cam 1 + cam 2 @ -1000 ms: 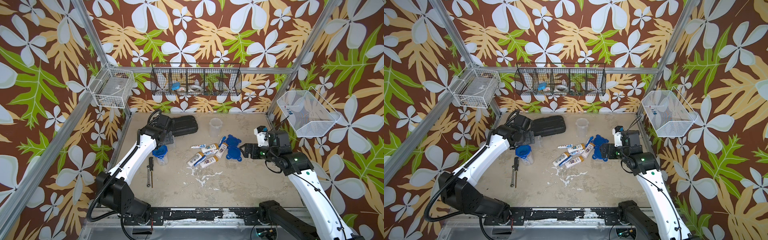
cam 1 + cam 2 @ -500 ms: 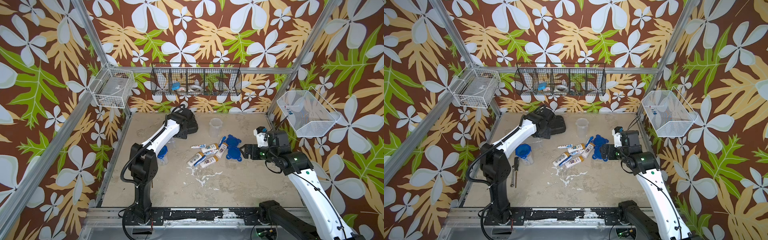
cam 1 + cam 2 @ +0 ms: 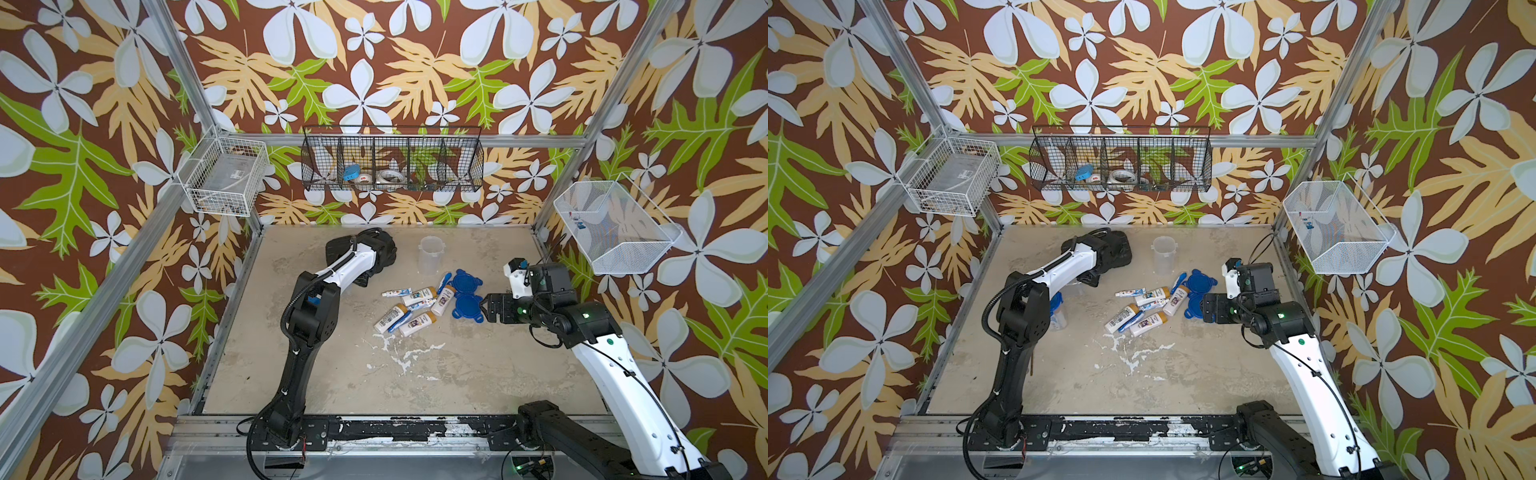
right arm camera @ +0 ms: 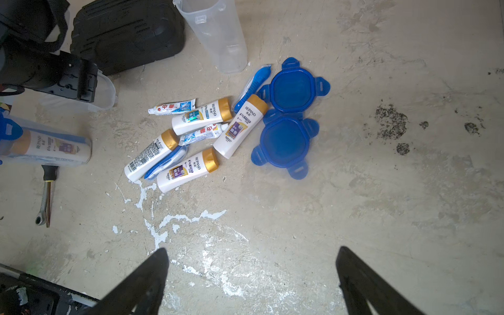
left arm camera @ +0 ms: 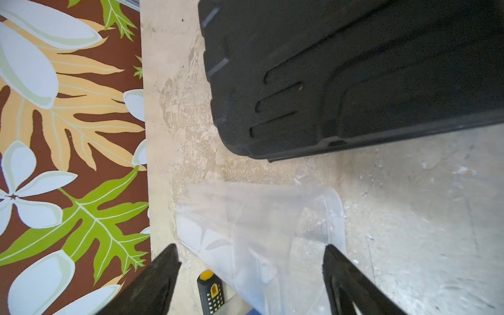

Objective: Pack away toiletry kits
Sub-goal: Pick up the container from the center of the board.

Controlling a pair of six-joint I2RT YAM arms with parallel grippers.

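Note:
My left gripper (image 5: 251, 246) is open and straddles a clear tumbler (image 5: 259, 231) that lies on its side beside the black case (image 5: 354, 76). One finger (image 5: 335, 261) is at the tumbler's rim and the other stands apart from it. Mid-floor lies a heap of white bottles (image 3: 409, 309) with toothpaste tubes (image 4: 171, 107) and blue toothbrushes (image 4: 253, 81). Two blue lids (image 3: 465, 293) lie right of the heap. A second empty tumbler (image 3: 431, 253) stands upright behind it. A lidded, filled tumbler (image 4: 46, 148) stands at the left. My right gripper (image 4: 252, 248) hangs open over bare floor near the lids.
A screwdriver (image 4: 46, 196) lies by the filled tumbler, and its handle (image 5: 211, 291) shows between my left fingers. A black wire basket (image 3: 392, 160) hangs on the back wall, with white wire baskets at the left (image 3: 224, 180) and right (image 3: 615, 226).
My left arm has swung from the left side toward the back, past the black case, and now sits over the lying tumbler with its jaws narrowing. The right arm has not moved.

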